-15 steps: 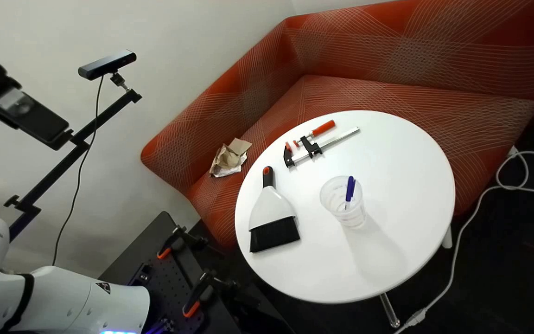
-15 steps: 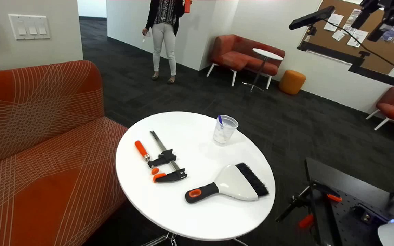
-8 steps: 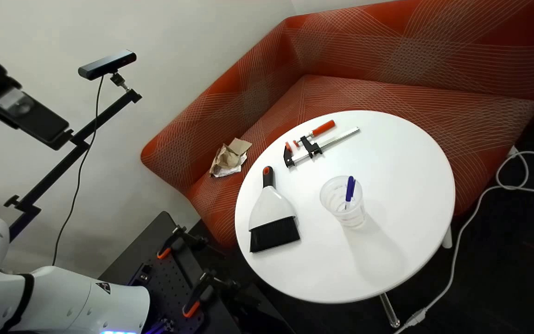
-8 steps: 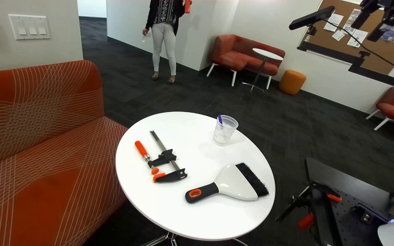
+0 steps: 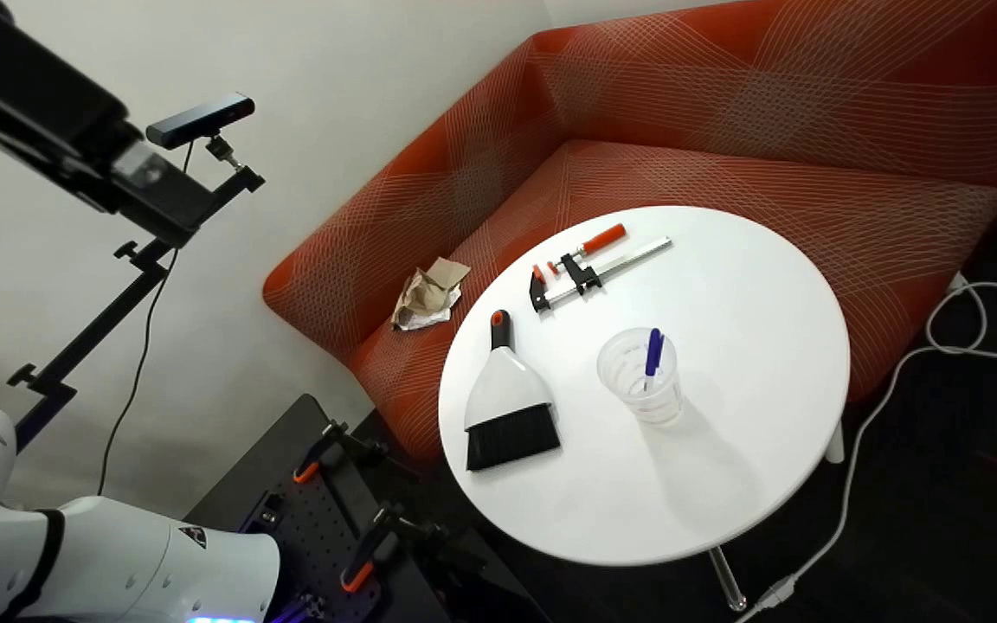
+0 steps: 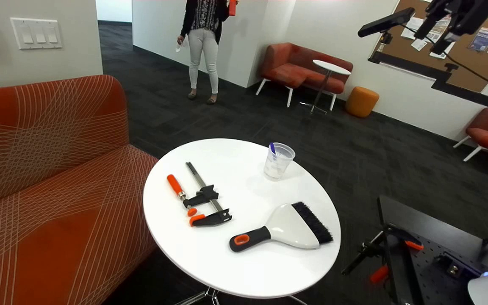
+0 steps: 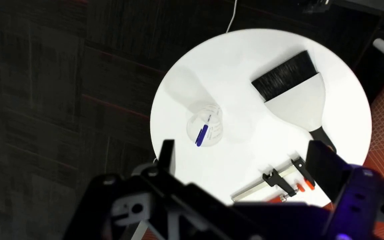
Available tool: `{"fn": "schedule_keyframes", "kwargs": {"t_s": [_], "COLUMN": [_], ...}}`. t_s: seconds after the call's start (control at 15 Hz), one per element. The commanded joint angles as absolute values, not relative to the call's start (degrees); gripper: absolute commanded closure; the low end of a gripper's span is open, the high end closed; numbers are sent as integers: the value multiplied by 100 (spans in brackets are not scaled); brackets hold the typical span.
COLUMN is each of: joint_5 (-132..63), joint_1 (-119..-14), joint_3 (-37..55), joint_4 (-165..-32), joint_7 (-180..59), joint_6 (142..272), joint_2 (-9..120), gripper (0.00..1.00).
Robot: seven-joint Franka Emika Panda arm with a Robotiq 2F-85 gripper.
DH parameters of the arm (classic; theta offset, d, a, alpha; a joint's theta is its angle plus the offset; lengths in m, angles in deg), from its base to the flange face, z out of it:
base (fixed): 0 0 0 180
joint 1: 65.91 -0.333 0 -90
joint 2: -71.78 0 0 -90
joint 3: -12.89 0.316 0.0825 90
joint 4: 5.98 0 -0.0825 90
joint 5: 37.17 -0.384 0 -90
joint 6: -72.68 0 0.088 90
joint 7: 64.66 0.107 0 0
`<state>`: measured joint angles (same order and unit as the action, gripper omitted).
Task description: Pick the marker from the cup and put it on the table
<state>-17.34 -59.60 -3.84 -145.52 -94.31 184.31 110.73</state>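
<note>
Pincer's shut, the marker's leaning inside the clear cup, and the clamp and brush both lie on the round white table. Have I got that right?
Not quite: the pincer is open, not shut. The wrist view shows its fingers spread wide apart. The rest stands: the marker leans inside the clear cup, and the clamp and brush lie on the round white table.
</note>
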Motion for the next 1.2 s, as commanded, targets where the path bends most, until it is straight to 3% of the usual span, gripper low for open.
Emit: {"fn": "schedule_keyframes", "kwargs": {"t_s": [0.0,0.8,1.13], "joint_5": [-2070,-3727,-4376], "joint_1": [-6054,-6000,-5799], "joint_3": [-510,-506,-254], "joint_4": [-14558,-14682,-14430], "joint_7": [-9133,-9318,-9620], "joint_6": [19164,22422,23188], "joint_2": [10383,7660,6525], "gripper": [0,0,0]}}
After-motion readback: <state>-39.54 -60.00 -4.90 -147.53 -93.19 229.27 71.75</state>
